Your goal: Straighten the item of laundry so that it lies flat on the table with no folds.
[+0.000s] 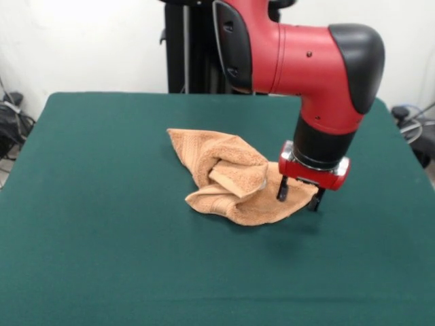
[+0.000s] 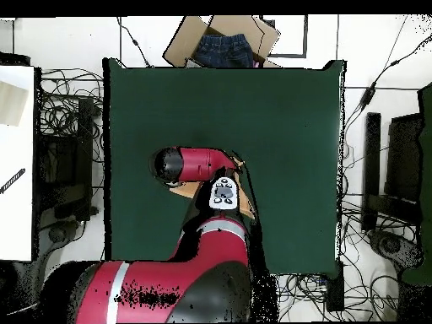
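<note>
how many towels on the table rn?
1. The towel lies crumpled mid-table, with the gripper at its edge. From overhead the arm covers most of it, so anything beneath stays hidden.

Robot lab. Red arm (image 1: 299,54) on a pedestal at a green table (image 1: 102,224); cables (image 2: 63,110) snake over the floor, equipment racks (image 2: 396,169) alongside, bare white wall (image 1: 88,41) behind.

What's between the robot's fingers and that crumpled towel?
Nothing: in the front view the gripper is at the towel's edge, its fingers spread over the cloth.
</note>
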Tool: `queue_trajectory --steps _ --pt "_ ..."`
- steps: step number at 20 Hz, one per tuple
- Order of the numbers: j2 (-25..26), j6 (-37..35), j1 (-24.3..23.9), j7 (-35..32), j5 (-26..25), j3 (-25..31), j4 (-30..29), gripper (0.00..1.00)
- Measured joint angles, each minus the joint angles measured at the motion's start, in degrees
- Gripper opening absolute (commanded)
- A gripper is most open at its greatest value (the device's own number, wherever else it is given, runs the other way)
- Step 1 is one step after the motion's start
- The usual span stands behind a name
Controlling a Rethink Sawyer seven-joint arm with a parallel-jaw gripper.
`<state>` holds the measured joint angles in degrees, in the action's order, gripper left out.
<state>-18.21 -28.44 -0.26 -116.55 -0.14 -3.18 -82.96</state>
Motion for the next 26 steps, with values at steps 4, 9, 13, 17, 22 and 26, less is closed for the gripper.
queue_trajectory --steps 4,9,13,17,22,26 --pt "0.04 -0.20 -0.03 0.00 -0.01 0.02 0.12 1.00" --pt "0.24 -1.37 -0.27 0.00 0.00 0.23 0.75 1.00" --pt "0.31 -1.88 -0.40 0.00 -0.01 0.36 0.99 1.00" --pt "0.31 -1.88 -0.40 0.00 -0.01 0.36 0.99 1.00" --pt "0.31 -1.88 -0.37 0.00 -0.02 0.35 0.99 1.00" --pt "0.27 -1.79 -0.37 0.00 -0.02 0.36 0.90 1.00"
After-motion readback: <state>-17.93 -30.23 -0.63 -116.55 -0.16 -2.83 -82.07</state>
